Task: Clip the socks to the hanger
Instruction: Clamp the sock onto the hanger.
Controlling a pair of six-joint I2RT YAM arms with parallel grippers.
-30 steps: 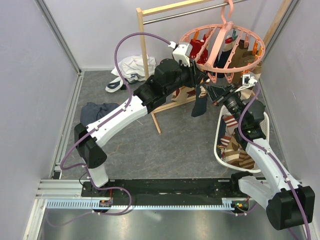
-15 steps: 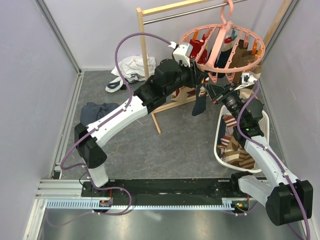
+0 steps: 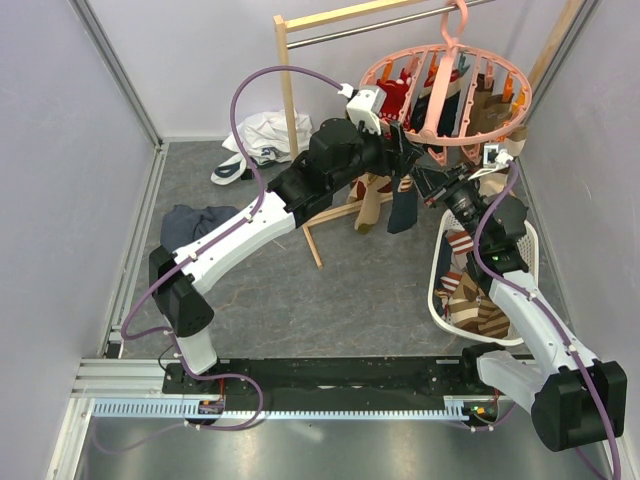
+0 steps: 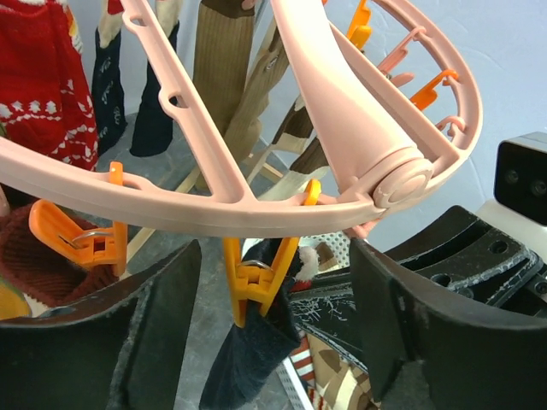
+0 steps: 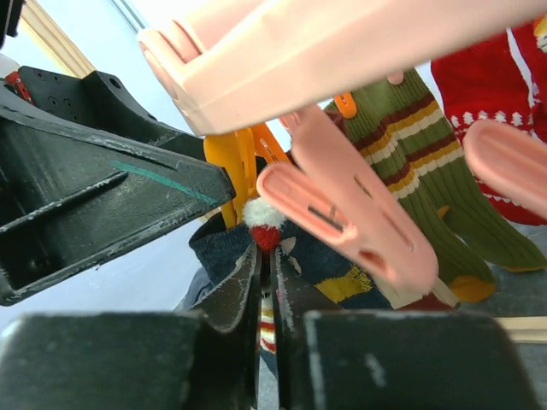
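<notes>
The pink round hanger hangs from the rail with several socks clipped round it. In the left wrist view an orange clip under the ring is shut on a navy sock, which hangs straight down. My left gripper is open, its fingers standing wide on either side of that clip without touching it. My right gripper sits just below the same sock's cuff and its red and white pompom. Its jaws are shut. From above, both grippers meet under the ring's near edge.
A white basket at the right holds more brown and striped socks. The wooden rail frame stands behind my left arm. A white garment and a dark cloth bundle lie on the floor at the left.
My left gripper has opened wide and let go of the orange clip, which now grips the navy sock. My right jaws have stayed shut. The hanger has rocked.
</notes>
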